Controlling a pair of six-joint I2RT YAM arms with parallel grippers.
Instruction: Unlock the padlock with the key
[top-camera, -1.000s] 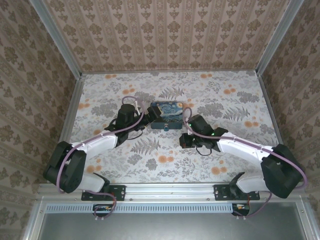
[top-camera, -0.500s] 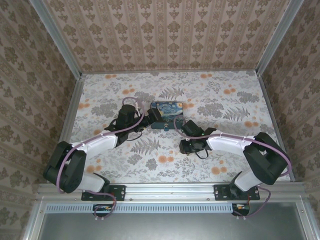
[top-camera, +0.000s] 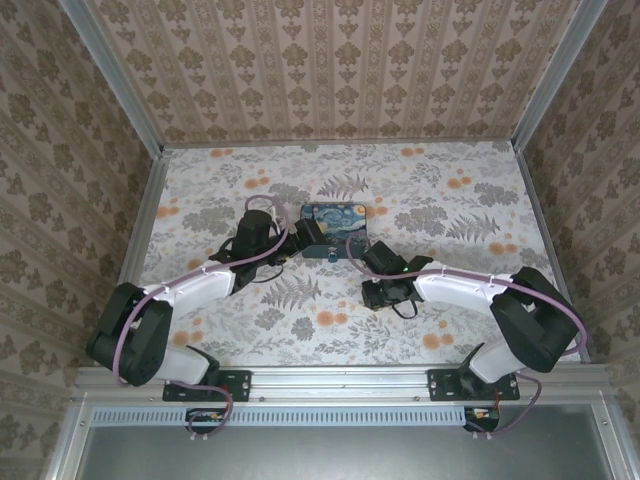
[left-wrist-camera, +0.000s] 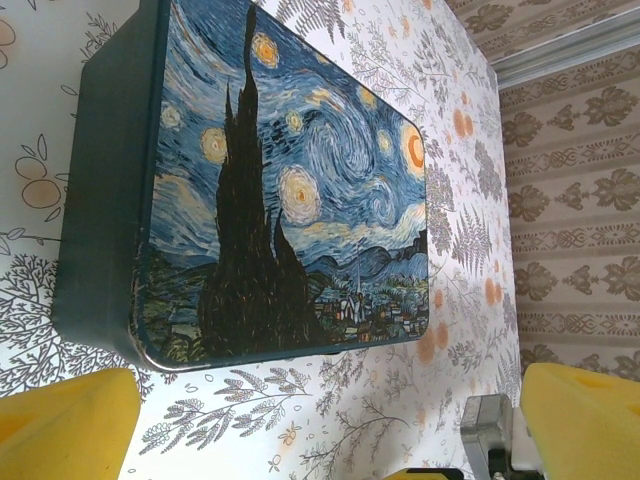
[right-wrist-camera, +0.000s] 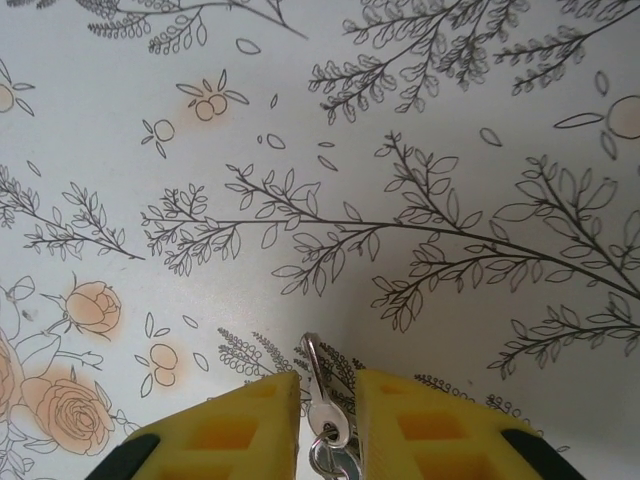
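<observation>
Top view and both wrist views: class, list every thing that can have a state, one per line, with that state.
box: lid shut.
padlock: at the box's near side; too small to tell if locked.
left pincer: wide open, empty, beside the box.
right pincer: slightly open, gripping nothing.
key: loose between the right pincer's fingers, away from the padlock.
</observation>
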